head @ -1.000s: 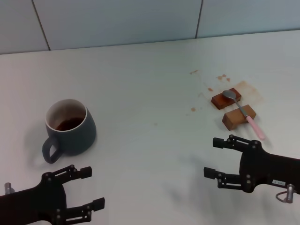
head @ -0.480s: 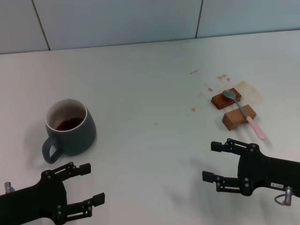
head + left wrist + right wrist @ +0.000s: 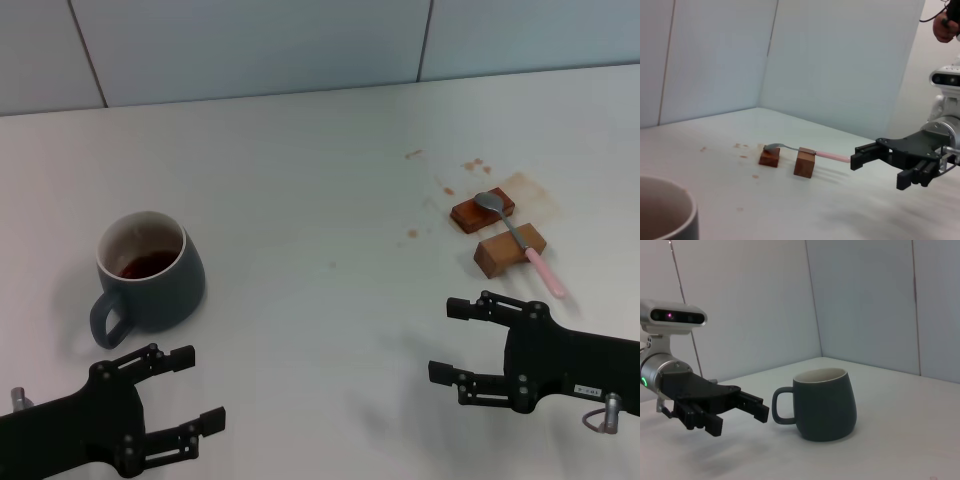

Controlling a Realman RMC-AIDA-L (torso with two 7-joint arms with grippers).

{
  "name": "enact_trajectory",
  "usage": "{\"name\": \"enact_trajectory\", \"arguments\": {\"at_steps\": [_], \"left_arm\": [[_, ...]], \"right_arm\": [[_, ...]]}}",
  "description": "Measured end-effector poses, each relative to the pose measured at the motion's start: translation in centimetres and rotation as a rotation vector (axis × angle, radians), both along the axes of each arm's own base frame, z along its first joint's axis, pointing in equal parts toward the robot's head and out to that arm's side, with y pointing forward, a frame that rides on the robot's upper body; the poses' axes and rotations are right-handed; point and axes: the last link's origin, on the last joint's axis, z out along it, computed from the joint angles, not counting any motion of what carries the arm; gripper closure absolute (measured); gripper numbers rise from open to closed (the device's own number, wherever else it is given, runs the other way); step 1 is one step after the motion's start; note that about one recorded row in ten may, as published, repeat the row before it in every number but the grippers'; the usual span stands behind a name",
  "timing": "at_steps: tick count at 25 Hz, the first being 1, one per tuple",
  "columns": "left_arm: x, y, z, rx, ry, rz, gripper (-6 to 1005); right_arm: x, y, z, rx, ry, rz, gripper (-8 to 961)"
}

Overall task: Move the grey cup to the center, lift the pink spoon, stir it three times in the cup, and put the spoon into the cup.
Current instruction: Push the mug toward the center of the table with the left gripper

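Observation:
The grey cup (image 3: 150,270) stands at the left of the white table, handle toward me, with dark brown liquid inside; it also shows in the right wrist view (image 3: 824,403) and its rim in the left wrist view (image 3: 665,212). The pink spoon (image 3: 520,240) lies at the right across two brown wooden blocks (image 3: 497,230), bowl on the far block, pink handle toward me; it also shows in the left wrist view (image 3: 805,149). My left gripper (image 3: 182,391) is open and empty, just in front of the cup. My right gripper (image 3: 450,340) is open and empty, in front of the spoon.
Small brown stains (image 3: 470,165) spot the table (image 3: 320,200) beyond the blocks. A pale tiled wall (image 3: 250,40) runs along the table's far edge.
The left gripper has drawn slightly away from me and the right one slightly inward. The cup and spoon have not moved.

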Motion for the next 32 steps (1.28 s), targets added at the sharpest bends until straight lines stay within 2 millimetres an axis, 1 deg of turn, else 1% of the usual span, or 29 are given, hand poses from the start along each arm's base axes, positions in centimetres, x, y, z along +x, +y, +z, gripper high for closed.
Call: {"name": "enact_trajectory", "arguments": {"at_steps": [6, 12, 22, 23, 25, 26, 29, 30, 32], "left_arm": [[-0.2, 0.1, 0.4, 0.011, 0.002, 0.002, 192], [-0.2, 0.2, 0.4, 0.011, 0.005, 0.002, 352], [0.1, 0.3, 0.3, 0.014, -0.005, -0.002, 576], [0.1, 0.3, 0.3, 0.014, -0.005, -0.002, 653], [0.6, 0.3, 0.7, 0.024, -0.044, -0.015, 806], [1.2, 0.5, 1.3, 0.051, -0.095, -0.028, 838], [2.1, 1.3, 2.8, 0.143, -0.185, -0.041, 933], [2.3, 1.9, 3.7, 0.221, -0.224, -0.044, 965], [2.3, 2.6, 4.7, 0.353, -0.248, -0.048, 979]], "right_arm": [[-0.1, 0.1, 0.0, 0.000, -0.001, 0.002, 137], [-0.1, 0.2, 0.0, 0.001, -0.001, 0.005, 136], [-0.2, 0.2, 0.0, 0.003, -0.002, 0.008, 136], [-0.2, 0.2, 0.0, 0.003, -0.002, 0.008, 136], [-0.2, 0.3, 0.0, 0.004, -0.002, 0.008, 136], [-0.2, 0.3, 0.0, 0.006, -0.001, 0.008, 136], [-0.2, 0.3, 0.1, 0.010, 0.000, 0.006, 136], [-0.2, 0.4, 0.1, 0.011, 0.001, 0.006, 136], [-0.2, 0.4, 0.1, 0.014, 0.001, 0.006, 137]]}}
